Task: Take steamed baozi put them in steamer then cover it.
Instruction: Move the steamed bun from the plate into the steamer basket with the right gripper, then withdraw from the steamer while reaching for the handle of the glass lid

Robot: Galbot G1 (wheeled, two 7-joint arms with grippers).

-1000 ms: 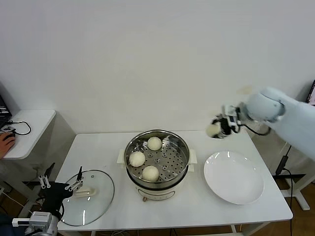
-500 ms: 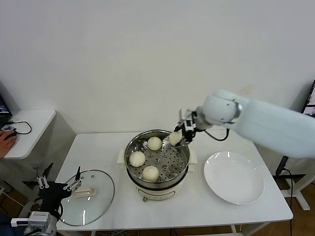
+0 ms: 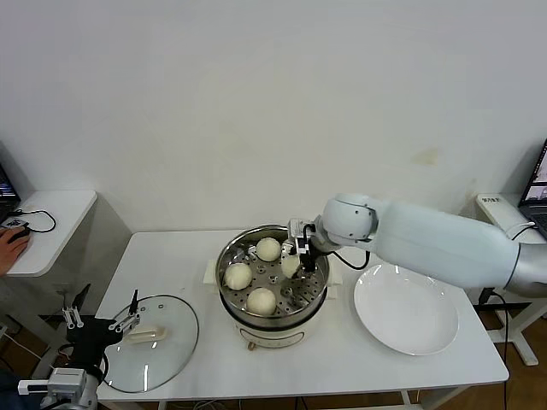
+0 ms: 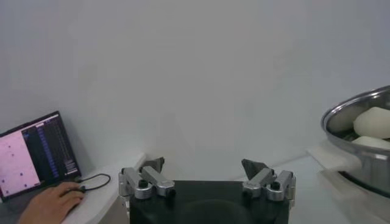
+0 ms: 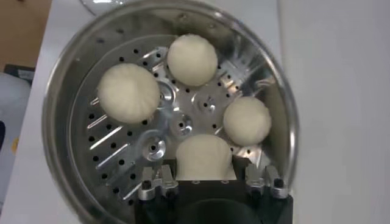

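Observation:
The steel steamer [image 3: 224,256] stands mid-table on its white pot base. Three cream-white baozi [image 3: 268,248] [image 3: 238,275] [image 3: 261,300] rest on its perforated floor. My right gripper [image 3: 299,256] reaches down inside the basket on its right side, shut on another baozi [image 3: 291,265]. In the right wrist view this held baozi [image 5: 204,157] sits between the right gripper [image 5: 204,173] fingers just above the floor, next to the others [image 5: 128,93] [image 5: 192,59] [image 5: 247,120]. The glass cover [image 3: 167,342] lies flat at the table's front left. My left gripper [image 3: 102,320] is open beside it, holding nothing.
A bare white plate [image 3: 406,307] lies to the right of the steamer. A small side table [image 3: 51,213] with a person's hand and a cable stands to the far left. The left wrist view catches the steamer's rim [image 4: 359,109] and a laptop [image 4: 36,152].
My right arm swung left from above the plate's far side to the steamer and lowered the held baozi into the basket. The left arm stayed still.

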